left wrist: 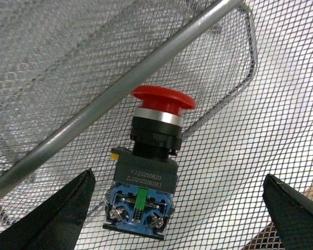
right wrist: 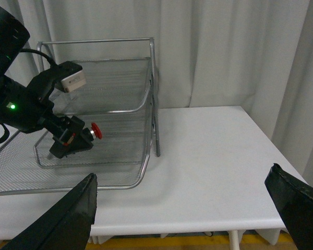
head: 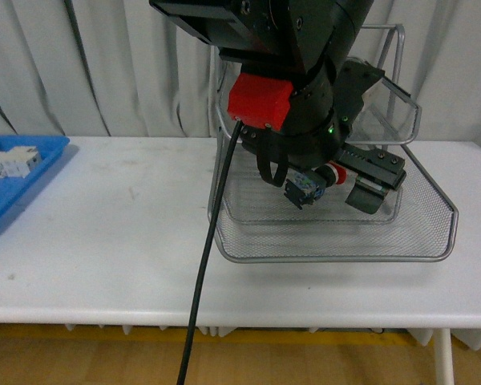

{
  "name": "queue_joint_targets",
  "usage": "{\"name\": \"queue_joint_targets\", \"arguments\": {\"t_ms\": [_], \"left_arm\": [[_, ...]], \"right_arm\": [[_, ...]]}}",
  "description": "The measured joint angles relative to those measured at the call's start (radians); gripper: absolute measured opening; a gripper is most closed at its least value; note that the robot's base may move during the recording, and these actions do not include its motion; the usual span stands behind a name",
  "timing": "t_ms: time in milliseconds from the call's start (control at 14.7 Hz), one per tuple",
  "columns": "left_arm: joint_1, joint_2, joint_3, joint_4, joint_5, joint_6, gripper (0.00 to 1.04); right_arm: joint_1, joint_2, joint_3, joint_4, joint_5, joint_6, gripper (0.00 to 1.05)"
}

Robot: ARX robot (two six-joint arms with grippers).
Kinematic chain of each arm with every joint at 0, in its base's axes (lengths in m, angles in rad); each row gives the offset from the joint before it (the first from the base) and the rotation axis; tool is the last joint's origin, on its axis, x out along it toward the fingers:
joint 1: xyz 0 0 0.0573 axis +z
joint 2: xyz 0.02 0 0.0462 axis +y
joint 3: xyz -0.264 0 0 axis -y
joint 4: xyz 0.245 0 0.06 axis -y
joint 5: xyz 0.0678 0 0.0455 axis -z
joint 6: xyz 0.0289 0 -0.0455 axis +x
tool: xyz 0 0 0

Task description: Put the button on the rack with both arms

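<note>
The button (left wrist: 146, 172), with a red mushroom cap on a black and blue body, lies on the wire mesh inside the silver rack (left wrist: 146, 73). My left gripper (left wrist: 178, 179) is open around it, with a dark finger on each side and a gap to the button on both. From the front, the left arm hangs over the rack (head: 337, 258) with the button (head: 319, 178) under it. My right gripper (right wrist: 181, 174) is open and holds nothing, out in front of the table's front edge, facing the rack (right wrist: 94, 40) and table. From there the red cap (right wrist: 96, 131) shows beside the left arm.
A blue tray (head: 16, 184) holding a white block (head: 12, 160) sits at the table's far left. A black cable (head: 204, 281) hangs from the left arm across the table front. White table (right wrist: 214, 156) stretches right of the rack to its edge; curtains close the back.
</note>
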Motion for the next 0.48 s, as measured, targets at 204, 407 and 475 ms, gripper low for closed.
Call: {"name": "queue_joint_targets", "arguments": {"t_ms": [204, 407, 475], "left_arm": [[0.000, -0.070, -0.060, 0.033, 0.014, 0.000, 0.98], [0.000, -0.217, -0.195, 0.115, 0.045, -0.005, 0.98], [0.000, -0.288, -0.266, 0.170, 0.073, -0.024, 0.98]], "right_arm": [[0.000, 0.000, 0.000, 0.000, 0.000, 0.000, 0.98], [0.000, 0.000, 0.000, 0.000, 0.000, 0.000, 0.98], [0.000, 0.000, 0.000, 0.000, 0.000, 0.000, 0.98]]}}
